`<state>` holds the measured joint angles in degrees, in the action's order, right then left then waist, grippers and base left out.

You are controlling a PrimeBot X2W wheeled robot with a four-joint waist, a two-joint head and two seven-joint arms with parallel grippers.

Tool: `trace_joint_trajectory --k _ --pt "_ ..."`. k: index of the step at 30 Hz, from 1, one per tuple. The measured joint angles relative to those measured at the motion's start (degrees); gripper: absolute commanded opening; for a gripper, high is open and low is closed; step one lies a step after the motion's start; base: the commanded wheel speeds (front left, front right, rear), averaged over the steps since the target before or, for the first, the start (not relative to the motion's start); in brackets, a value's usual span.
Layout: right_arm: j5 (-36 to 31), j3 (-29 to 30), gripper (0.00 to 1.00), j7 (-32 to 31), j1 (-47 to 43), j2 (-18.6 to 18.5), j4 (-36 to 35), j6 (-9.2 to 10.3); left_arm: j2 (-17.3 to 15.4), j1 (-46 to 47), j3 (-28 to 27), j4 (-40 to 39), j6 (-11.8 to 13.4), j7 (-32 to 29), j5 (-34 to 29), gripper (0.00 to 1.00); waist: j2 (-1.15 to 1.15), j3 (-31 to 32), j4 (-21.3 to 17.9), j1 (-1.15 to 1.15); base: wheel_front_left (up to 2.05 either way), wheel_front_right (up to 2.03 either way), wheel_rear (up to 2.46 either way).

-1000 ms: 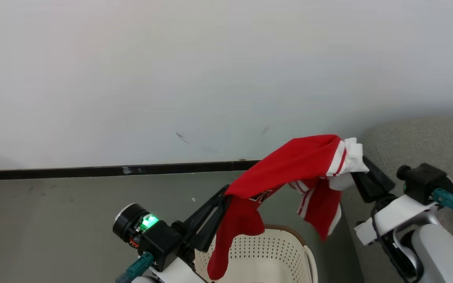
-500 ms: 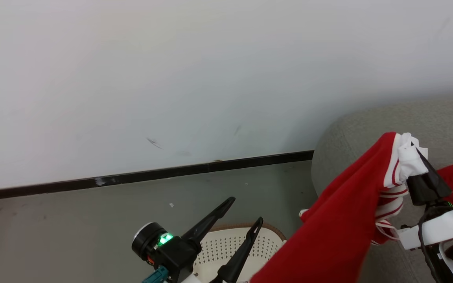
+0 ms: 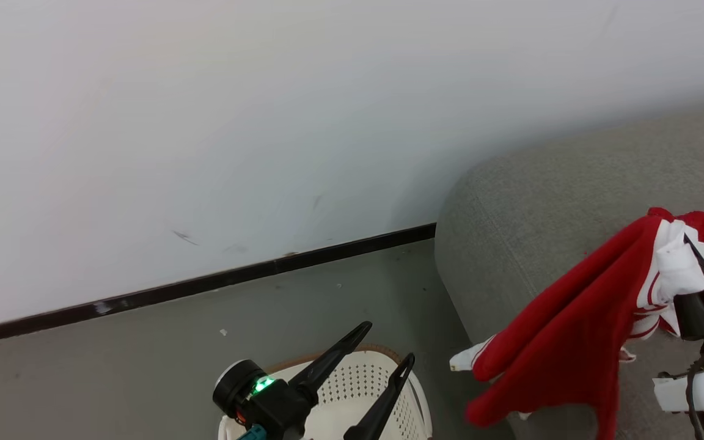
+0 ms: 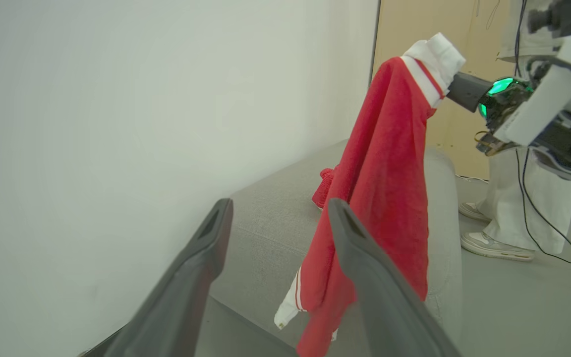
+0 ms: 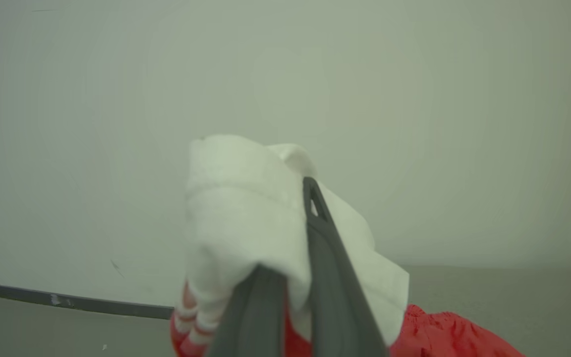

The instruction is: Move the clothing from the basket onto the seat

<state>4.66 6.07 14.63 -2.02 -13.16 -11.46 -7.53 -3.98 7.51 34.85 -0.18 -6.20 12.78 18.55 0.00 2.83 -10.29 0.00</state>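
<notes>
While pinched by the right end effector [image 3: 689, 247], clothing [image 3: 560, 342] hangs lengthwise downward

left gripper [image 3: 387, 343] at 6 o'clock, jaws spread, pointing 1 o'clock; right gripper [image 3: 694, 260] at 3 o'clock, jaws pinching clothing [image 3: 572, 330]

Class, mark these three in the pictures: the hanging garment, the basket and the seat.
garment [image 3: 572, 336]: head view, middle of the hanging red panel.
basket [image 3: 361, 385]: head view, perforated wall.
seat [image 3: 541, 195]: head view, bare grey top.
</notes>
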Motion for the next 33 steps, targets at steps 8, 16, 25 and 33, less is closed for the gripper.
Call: trace_joint_trajectory --k 8,16,25,33 --pt "0.54 -1.14 0.0 0.0 -1.5 0.62 -1.3 0.0 0.02 -0.05 0.0 0.22 0.0 0.47 -0.01 1.0 0.0 -0.36 -3.25 0.0 0.0 0.0 0.0" --pt "4.13 -8.59 0.0 -0.02 1.06 -0.38 -0.43 0.0 0.04 -0.11 -0.53 0.15 0.42 0.92 -0.66 1.0 0.0 -1.03 -6.21 0.0 0.0 0.0 0.0" --pt "10.77 -7.76 0.0 -2.74 23.09 -4.02 4.17 0.01 -0.54 -0.11 -1.29 -1.45 1.6 0.93 -2.52 1.0 0.0 -3.34 -7.53 0.0 0.0 0.0 0.0" --pt "15.4 1.74 0.0 -7.62 39.99 -7.54 13.19 0.01 -1.69 0.08 -1.72 -3.74 2.29 1.0 -4.58 1.0 0.0 -5.97 -7.14 0.0 0.0 0.0 0.0"
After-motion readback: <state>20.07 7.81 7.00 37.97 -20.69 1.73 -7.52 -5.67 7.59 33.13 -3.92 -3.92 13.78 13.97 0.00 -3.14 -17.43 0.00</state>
